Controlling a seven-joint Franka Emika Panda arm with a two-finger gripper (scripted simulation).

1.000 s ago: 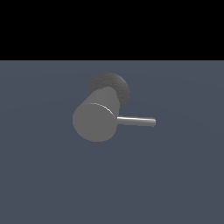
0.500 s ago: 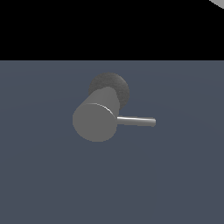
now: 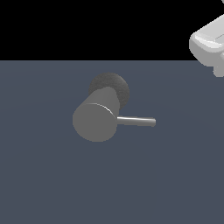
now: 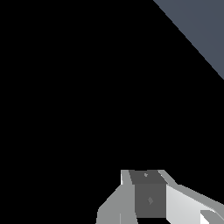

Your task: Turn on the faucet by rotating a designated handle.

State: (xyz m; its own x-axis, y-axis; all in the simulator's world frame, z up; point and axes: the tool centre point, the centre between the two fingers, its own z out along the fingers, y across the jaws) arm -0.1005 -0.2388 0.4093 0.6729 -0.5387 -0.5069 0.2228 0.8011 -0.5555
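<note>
On the floor: we see the faucet point(image 3: 94, 121), a thick matte grey cylinder with its flat round end facing the camera, standing on a darker round base point(image 3: 114, 85).
Handle: a thin grey handle point(image 3: 136, 121) sticks out sideways from the cylinder toward the exterior view's right, roughly level.
Arm: our white robot arm point(image 3: 209, 43) shows at the exterior view's upper right corner, well apart from the handle.
Gripper: the gripper point(image 4: 148, 199) is partly visible in the wrist view; we cannot tell whether it is spread or closed.
Floor: slate-blue floor point(image 3: 52, 183).
</note>
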